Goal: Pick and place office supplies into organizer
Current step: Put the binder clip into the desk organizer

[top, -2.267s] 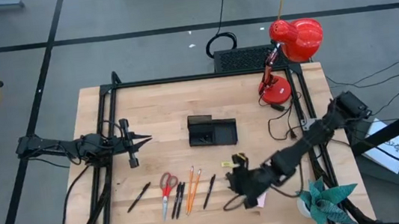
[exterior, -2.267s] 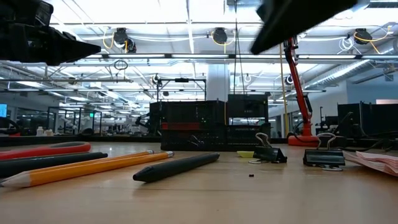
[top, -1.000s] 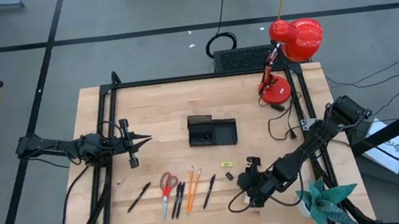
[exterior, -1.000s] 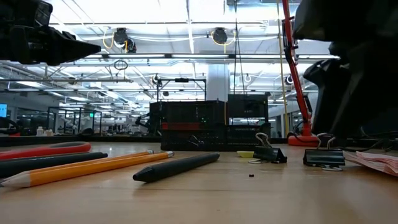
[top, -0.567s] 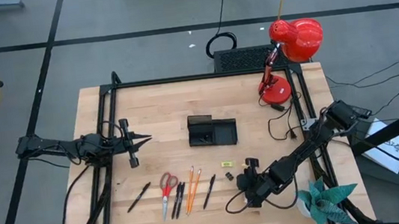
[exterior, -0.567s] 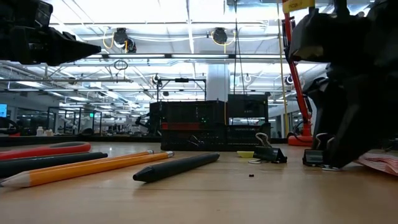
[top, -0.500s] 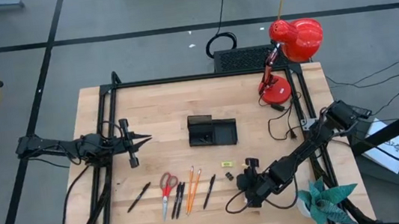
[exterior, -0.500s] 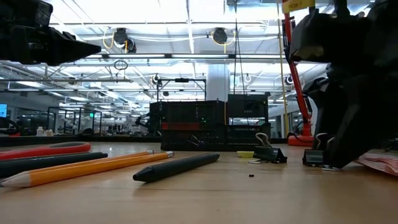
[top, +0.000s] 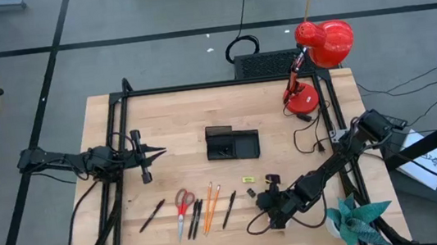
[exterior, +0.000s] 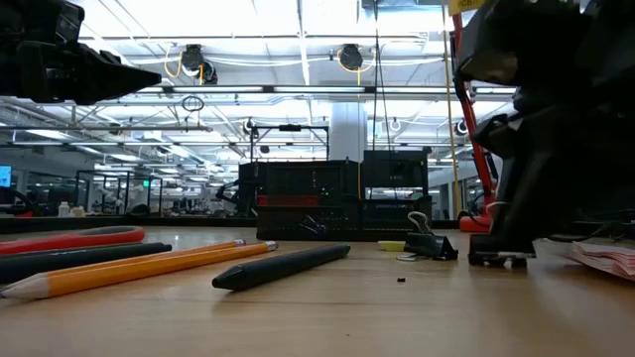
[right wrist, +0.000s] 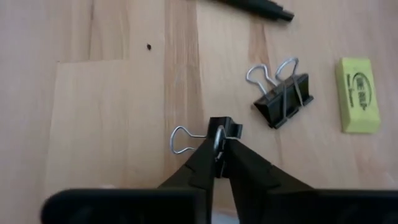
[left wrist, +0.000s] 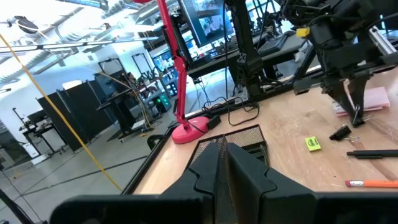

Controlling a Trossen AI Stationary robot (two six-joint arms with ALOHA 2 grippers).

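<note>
You see the wooden table point(top: 161, 121) with the supplies lying in a loose row along its near edge, and the organizer point(top: 232, 144) standing alone in the middle, well apart from them. I think this layout leaves room for each arm to reach down without touching the neighbours.

The left gripper point(top: 154, 154) waits at the left side, above the table, with its fingers pressed together and nothing between them; in its wrist view it points toward the organizer. It has no part in this step.

The right gripper point(top: 267, 204) is low at the table, near the row's right end. In the right wrist view its fingers point(right wrist: 245, 168) are pinched narrow on a binder clip point(right wrist: 219, 132), gripping one wire handle, while the other sticks out to the side. I judge that the body is chosen because the thin wire would slip. You cannot yet tell whether the clip has left the wood.

The organizer has one taller section and a lower open tray. In the high view something small and dark seems to lie in it, but you cannot tell what.

Still on the table are the scissors point(top: 182, 201), the pencils point(top: 211, 197), the second clip point(right wrist: 283, 92) and the yellow eraser point(right wrist: 359, 95), which lies just beside that clip.
</note>
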